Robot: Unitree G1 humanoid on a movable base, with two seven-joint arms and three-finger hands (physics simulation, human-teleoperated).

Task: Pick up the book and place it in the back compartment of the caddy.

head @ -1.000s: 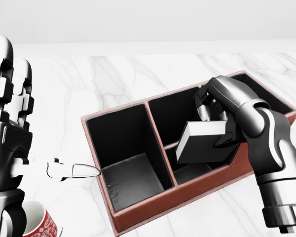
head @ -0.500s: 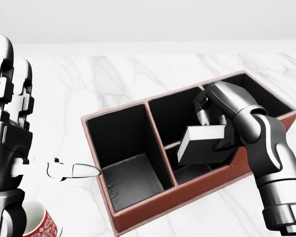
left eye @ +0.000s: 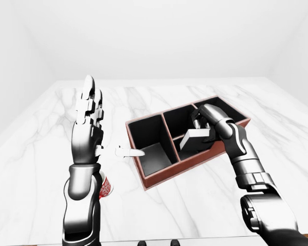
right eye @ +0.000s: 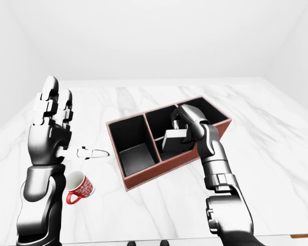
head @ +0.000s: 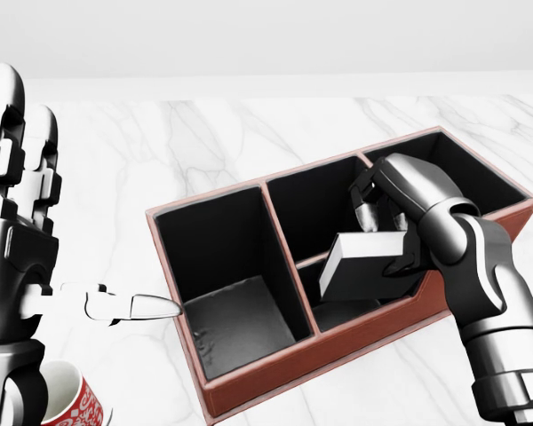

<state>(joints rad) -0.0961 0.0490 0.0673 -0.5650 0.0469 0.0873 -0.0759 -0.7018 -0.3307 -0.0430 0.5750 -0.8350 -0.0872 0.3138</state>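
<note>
Right hand [head: 393,232] grips the book [head: 366,264], fingers wrapped over its upper edge. Book is tilted, white page edge facing up in the head view, its lower part dipping into the caddy [head: 249,382] at the small compartment along the near wall, just to the 3 o'clock side of the large left compartment. Cannot tell whether the book touches the caddy floor. Caddy is red-brown outside, black inside, and sits on the marble table [head: 160,151]. Left hand [head: 18,222] is raised at 9 o'clock, fingers close together and upright, thumb pointing toward the caddy, holding nothing. Red-patterned mug [right eye: 80,187] lies beside the left forearm at 7 o'clock, well apart from the caddy.
</note>
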